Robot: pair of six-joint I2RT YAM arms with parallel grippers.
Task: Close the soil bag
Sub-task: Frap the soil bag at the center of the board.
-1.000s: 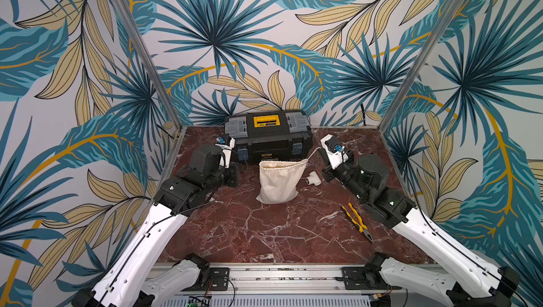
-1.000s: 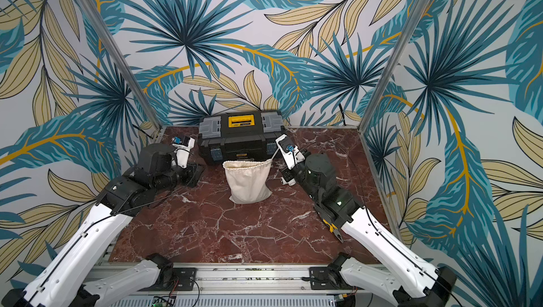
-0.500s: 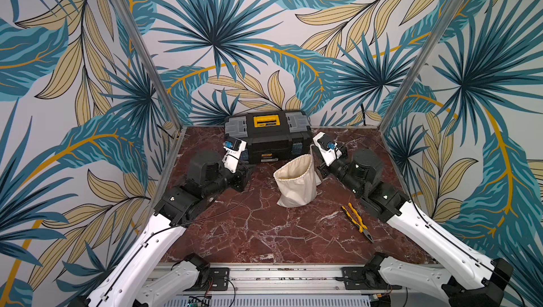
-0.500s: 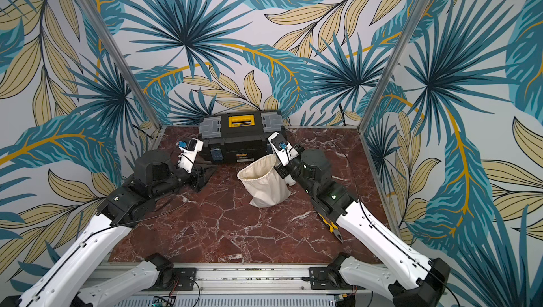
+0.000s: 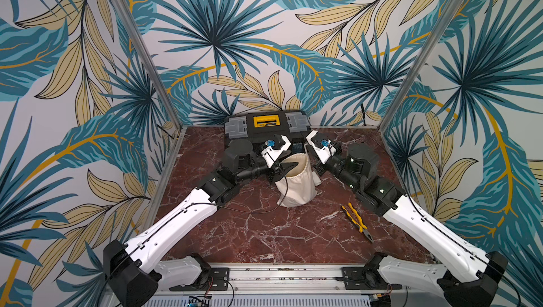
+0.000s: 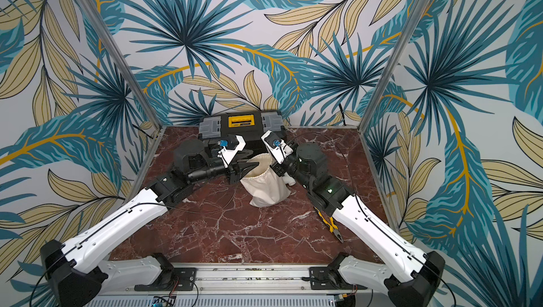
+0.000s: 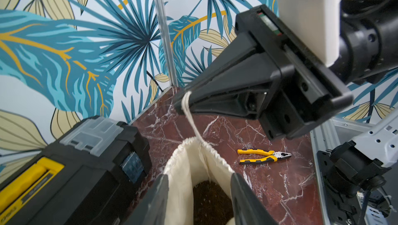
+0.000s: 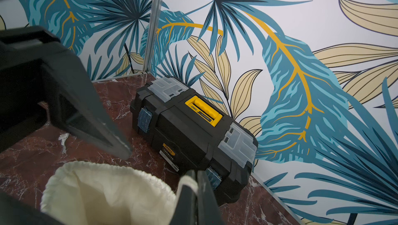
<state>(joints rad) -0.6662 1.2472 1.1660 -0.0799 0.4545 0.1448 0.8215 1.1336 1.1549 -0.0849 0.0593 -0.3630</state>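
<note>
Cream-white cloth makes up the soft drawstring soil bag (image 5: 296, 185), which stands upright on the red-brown marble table (image 5: 264, 232), just in front of a black plastic toolbox with a yellow handle (image 5: 266, 127). The bag's mouth gapes wide, and the left wrist view shows dark soil (image 7: 212, 200) inside it.

The left gripper (image 7: 199, 177) reaches in from the robot's left at the height of the mouth. Its jaws stand apart, and in the left wrist view one dark finger (image 7: 158, 193) lies on each side of the opening. Whether they touch the cloth cannot be told.

The right gripper (image 7: 182, 103) is at the bag's other side, a little above the rim. Its jaws are pressed together on a thin white cord (image 7: 192, 122), which runs taut from the fingertips down to the gathered hem of the bag. In the right wrist view the closed fingers (image 8: 201, 193) show a strip of white pinched between them.

A pair of yellow-and-black pliers (image 5: 357, 221) lies flat on the table, to the robot's right of the bag and well apart from it. A small white plastic fitting (image 6: 289, 181) sits just beside the bag, partly hidden by the right arm.
</note>
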